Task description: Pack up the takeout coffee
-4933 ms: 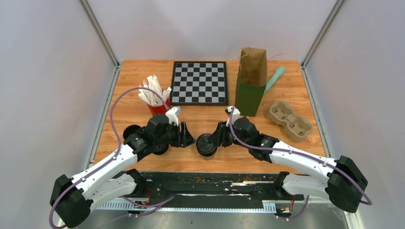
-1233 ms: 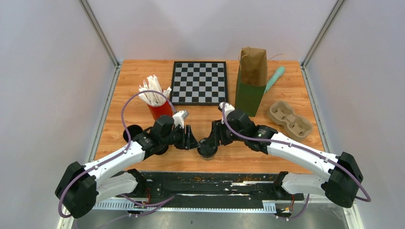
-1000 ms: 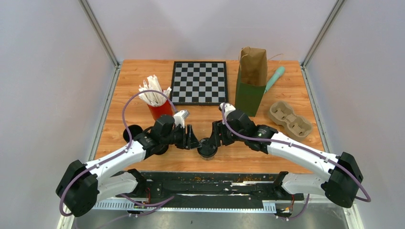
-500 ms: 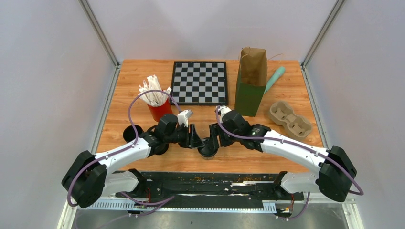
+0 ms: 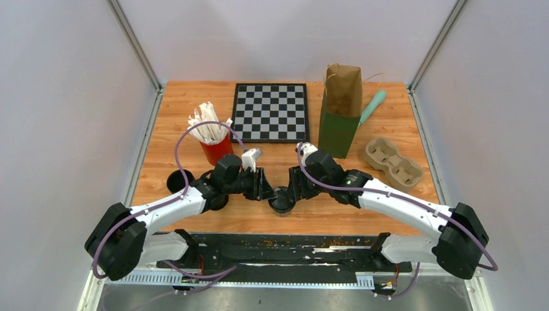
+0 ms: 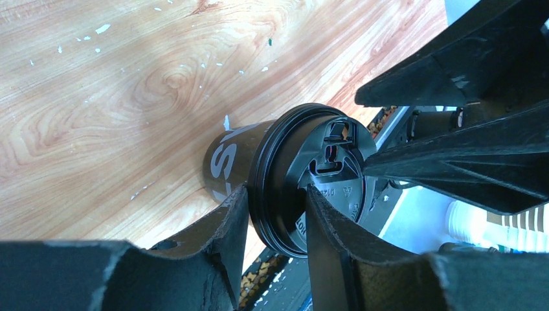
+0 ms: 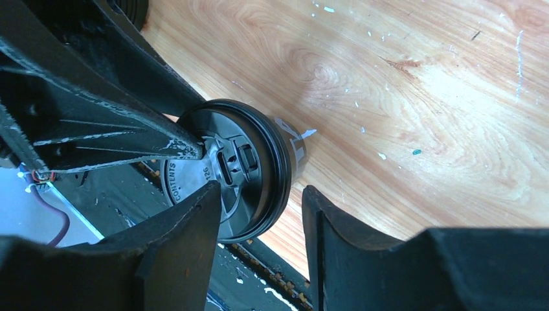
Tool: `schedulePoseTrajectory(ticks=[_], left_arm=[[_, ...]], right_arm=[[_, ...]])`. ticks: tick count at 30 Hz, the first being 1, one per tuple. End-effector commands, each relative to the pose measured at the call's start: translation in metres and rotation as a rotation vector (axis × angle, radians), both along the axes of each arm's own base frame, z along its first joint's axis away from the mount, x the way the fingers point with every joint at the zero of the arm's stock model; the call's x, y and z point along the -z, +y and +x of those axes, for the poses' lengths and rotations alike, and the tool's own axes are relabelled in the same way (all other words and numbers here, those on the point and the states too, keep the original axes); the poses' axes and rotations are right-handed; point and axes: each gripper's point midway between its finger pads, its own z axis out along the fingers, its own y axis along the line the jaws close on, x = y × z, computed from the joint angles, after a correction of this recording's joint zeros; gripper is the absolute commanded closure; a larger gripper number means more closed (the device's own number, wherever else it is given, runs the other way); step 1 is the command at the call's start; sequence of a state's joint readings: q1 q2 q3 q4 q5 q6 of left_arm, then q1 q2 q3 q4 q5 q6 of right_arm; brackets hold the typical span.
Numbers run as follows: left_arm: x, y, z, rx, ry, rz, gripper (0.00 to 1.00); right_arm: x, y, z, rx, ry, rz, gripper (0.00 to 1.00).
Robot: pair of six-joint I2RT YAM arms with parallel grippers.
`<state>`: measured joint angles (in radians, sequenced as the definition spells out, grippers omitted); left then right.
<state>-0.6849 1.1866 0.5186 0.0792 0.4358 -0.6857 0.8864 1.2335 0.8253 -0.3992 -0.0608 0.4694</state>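
Observation:
A dark coffee cup with a black lid (image 5: 282, 201) stands near the table's front edge, between both grippers. In the left wrist view the cup (image 6: 236, 152) shows white lettering, and my left gripper (image 6: 275, 191) is shut on the lid's rim, one finger outside and one on the lid top. My right gripper (image 7: 259, 191) straddles the opposite side of the lid (image 7: 236, 168) with a gap at its outer finger. In the top view the left gripper (image 5: 267, 189) and right gripper (image 5: 295, 189) nearly meet. The green-and-brown paper bag (image 5: 340, 110) stands upright at the back right.
Another black-lidded cup (image 5: 176, 179) sits at the left and a third (image 5: 219, 202) is partly hidden under my left arm. A red cup of wrapped straws (image 5: 217, 148), a checkerboard (image 5: 270, 111), a teal tool (image 5: 373, 105) and a pulp cup carrier (image 5: 393, 162) lie around.
My left gripper has moved right, up to the cup, and closed on the lid's rim. The right gripper has stayed at the cup, which has barely moved.

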Motion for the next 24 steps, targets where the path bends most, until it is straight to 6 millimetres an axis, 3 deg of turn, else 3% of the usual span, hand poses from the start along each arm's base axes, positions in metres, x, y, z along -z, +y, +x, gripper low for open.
schedulePoseTrajectory(ticks=[1, 10, 19, 24], left_arm=[[0.03, 0.017, -0.003, -0.022, 0.021, 0.113, 0.57], [0.031, 0.02, -0.006, -0.033, 0.028, 0.107, 0.57], [0.033, 0.02, -0.007, -0.031, 0.032, 0.109, 0.58], [0.036, 0.021, -0.007, -0.033, 0.036, 0.118, 0.58]], right_arm=[[-0.023, -0.002, 0.003, 0.021, -0.042, 0.05, 0.52], [-0.028, 0.007, -0.008, 0.008, 0.009, 0.136, 0.62], [-0.008, 0.011, -0.008, -0.002, 0.047, 0.099, 0.69], [0.014, 0.0, -0.009, 0.028, 0.07, 0.037, 0.77]])
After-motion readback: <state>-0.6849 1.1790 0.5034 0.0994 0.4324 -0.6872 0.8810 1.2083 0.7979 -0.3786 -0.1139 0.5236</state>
